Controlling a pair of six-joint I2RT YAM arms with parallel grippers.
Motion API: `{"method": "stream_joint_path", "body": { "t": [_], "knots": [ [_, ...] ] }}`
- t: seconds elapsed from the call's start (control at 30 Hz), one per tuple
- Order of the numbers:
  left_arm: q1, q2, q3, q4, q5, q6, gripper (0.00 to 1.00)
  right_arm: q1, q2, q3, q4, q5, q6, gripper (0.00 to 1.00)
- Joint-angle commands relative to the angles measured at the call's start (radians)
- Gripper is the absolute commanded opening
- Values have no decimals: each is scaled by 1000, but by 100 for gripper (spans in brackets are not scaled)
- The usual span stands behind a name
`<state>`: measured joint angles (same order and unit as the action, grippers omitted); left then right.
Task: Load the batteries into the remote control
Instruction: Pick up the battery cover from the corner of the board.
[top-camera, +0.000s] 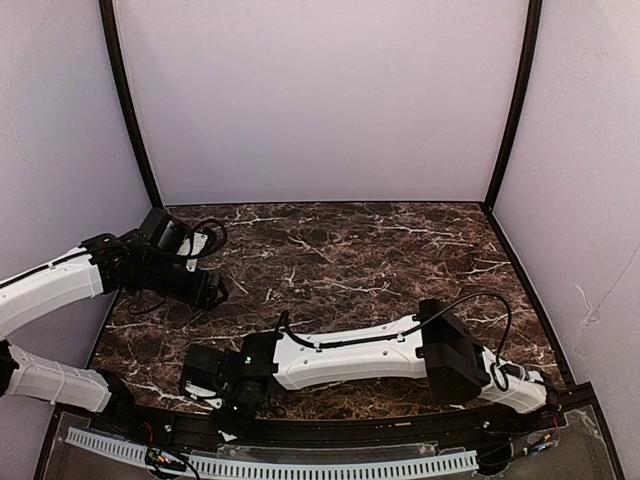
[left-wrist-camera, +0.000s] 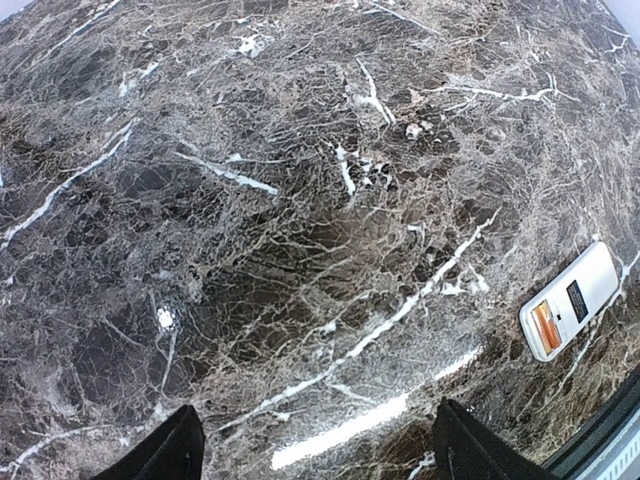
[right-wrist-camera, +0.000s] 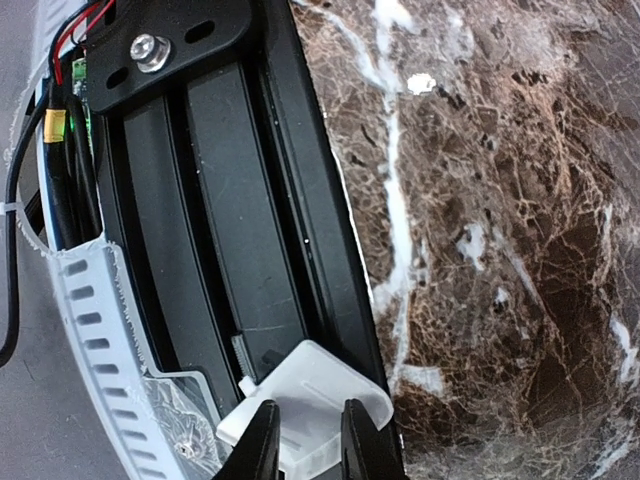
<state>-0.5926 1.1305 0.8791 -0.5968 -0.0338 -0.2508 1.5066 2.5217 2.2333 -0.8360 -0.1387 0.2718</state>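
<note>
A dark brown marble table (top-camera: 350, 250) is enclosed by pale lilac walls (top-camera: 320, 100). The remote control (left-wrist-camera: 570, 300) is seen only in the left wrist view, lying flat close to the table's near edge. An orange patch at one end may be a seated cell, but this cannot be confirmed, and no loose batteries are seen. The left gripper (left-wrist-camera: 318, 428) is held wide open above bare marble, well apart from the remote control. The right gripper (right-wrist-camera: 312, 430) is narrowed on a white plastic piece (right-wrist-camera: 320, 375), seemingly a cover, at the black rail (right-wrist-camera: 240, 250) along the edge. Only one end appears to be pinched, so the piece could be twisted out and lost into the rail's channels. The remote control could also be nudged off the edge if the low right arm (top-camera: 350, 355) is swung carelessly.
</note>
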Motion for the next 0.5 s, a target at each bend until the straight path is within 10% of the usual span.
{"method": "stream_joint_path", "body": {
  "t": [0.0, 0.47],
  "knots": [
    [5, -35, -24, -25, 11, 6, 80, 25, 50, 53, -67, 65, 17, 21],
    [5, -40, -37, -9, 27, 7, 82, 28, -21, -68, -110, 265, 14, 28]
  ]
}}
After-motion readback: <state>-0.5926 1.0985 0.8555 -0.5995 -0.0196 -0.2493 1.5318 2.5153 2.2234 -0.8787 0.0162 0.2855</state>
